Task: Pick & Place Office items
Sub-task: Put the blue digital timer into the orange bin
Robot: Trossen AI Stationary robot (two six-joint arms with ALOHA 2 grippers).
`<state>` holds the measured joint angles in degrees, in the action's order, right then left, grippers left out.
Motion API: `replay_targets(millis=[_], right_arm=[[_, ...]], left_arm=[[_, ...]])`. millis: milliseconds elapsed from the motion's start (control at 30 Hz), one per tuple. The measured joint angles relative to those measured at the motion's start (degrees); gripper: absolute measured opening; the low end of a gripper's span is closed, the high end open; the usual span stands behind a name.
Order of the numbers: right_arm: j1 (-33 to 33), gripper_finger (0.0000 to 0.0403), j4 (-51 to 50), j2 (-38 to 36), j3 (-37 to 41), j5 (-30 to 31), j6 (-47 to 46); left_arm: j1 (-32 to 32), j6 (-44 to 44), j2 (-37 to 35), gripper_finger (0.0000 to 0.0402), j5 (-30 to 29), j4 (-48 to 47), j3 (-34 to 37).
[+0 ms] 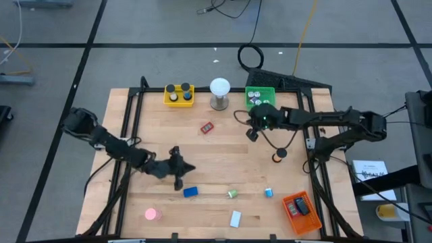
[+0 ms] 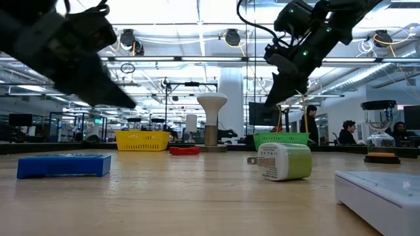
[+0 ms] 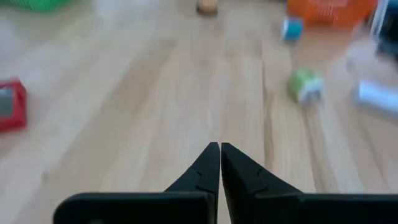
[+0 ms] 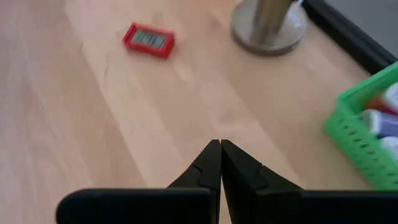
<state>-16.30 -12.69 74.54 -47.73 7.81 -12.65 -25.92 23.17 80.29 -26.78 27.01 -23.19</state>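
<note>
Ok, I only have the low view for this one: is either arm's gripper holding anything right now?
Observer: No. The left gripper has its fingers shut on nothing, above bare wood.
Operator: And the right one?
Observer: The right gripper is shut and empty too, beside the green tray, which has items in it.
Operator: Anything on the table that I can't see?
Observer: A pink disc lies on the left arm's side, near the table's edge, outside your frame.
</note>
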Motion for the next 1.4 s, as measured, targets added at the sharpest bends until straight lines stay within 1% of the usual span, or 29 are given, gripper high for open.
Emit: replay_targets(millis=[100, 200, 300, 367, 433, 533, 600, 733, 933, 1067, 1167, 1233, 1300, 1400], right_arm=[[2.6, 0.0001, 0.5, 0.0, 0.5, 1.7, -0.1], [5.5, 0.0002, 4.0, 0.0, 1.3, 5.1, -0.2], [8.0, 0.0001, 8.3, 0.0, 2.3, 7.3, -0.2], [9.4, 0.0001, 11.5, 0.0, 3.1, 7.4, -0.2], [10.6, 0.0004, 14.9, 0.0, 4.5, 7.4, 0.0], [11.5, 0.0004, 19.1, 0.1, 5.9, 7.2, 1.6], [11.6, 0.0002, 19.5, 0.0, 6.0, 7.2, 1.7], [11.6, 0.0001, 19.4, 0.0, 6.1, 7.2, 1.8], [11.6, 0.0004, 19.7, 0.0, 6.1, 7.2, 1.5], [11.6, 0.0004, 20.1, 0.0, 6.1, 7.2, 1.4], [11.6, 0.0004, 20.8, 0.0, 6.1, 7.1, 1.4], [11.6, 0.0004, 21.1, 0.0, 6.1, 7.1, 1.4], [11.6, 0.0004, 21.5, 0.0, 6.1, 7.2, 1.4], [11.6, 0.0004, 21.5, 0.0, 6.1, 7.1, 1.4]], left_arm=[[-3.3, 2.4, 0.3, 0.0016, -2.9, -10.7, -3.8], [-5.2, 5.6, 0.9, 0.0016, -3.9, -18.5, -8.1], [-6.7, 8.3, 1.0, 0.0017, -2.4, -23.0, -12.1], [-8.0, 11.0, 1.5, 0.0020, -0.9, -26.3, -14.6], [-9.6, 13.6, 2.4, 0.0031, -0.2, -30.2, -16.9], [-11.7, 17.0, 4.6, 0.0064, -0.2, -34.5, -20.4], [-12.9, 19.2, 6.5, 0.0092, -0.1, -38.4, -22.1], [-14.6, 21.1, 10.8, 0.0154, 1.3, -41.2, -25.0], [-15.8, 21.2, 17.4, 0.0244, 2.2, -41.2, -28.0], [-15.3, 21.2, 20.3, 0.0284, 2.1, -41.8, -28.8], [-15.2, 22.5, 21.1, 0.0292, 2.3, -41.6, -28.9], [-15.0, 23.4, 21.6, 0.0284, 2.0, -41.7, -28.9], [-14.9, 24.2, 21.6, 0.0267, 2.2, -41.8, -28.9], [-14.9, 25.0, 21.6, 0.0230, 1.9, -41.9, -28.9]])
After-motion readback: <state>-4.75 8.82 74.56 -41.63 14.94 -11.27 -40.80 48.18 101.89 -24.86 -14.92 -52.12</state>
